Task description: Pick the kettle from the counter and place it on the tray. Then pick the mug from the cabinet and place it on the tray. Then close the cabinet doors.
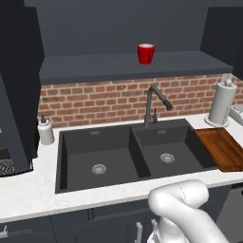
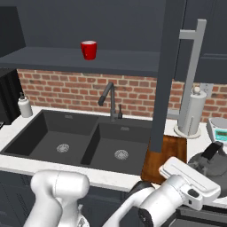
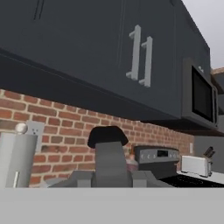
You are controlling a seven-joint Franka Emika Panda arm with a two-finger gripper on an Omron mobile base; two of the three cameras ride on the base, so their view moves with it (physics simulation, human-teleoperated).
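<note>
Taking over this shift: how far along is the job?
Done: nothing yet; the tray looks bare. In hand: the gripper is at the kettle, grip unclear. Left: the mug sits in the cabinet, and the cabinet doors stand open.

My way to the mug (image 2: 88, 49) on the cabinet shelf (image 2: 80, 59) is open above the sink (image 2: 84, 142), with only the faucet (image 2: 111, 101) rising at the tabletop's back edge. The open cabinet door (image 2: 166, 75) hangs over the tray (image 2: 166, 157); the paper-towel roll (image 2: 191, 113) stands just behind it.
</note>
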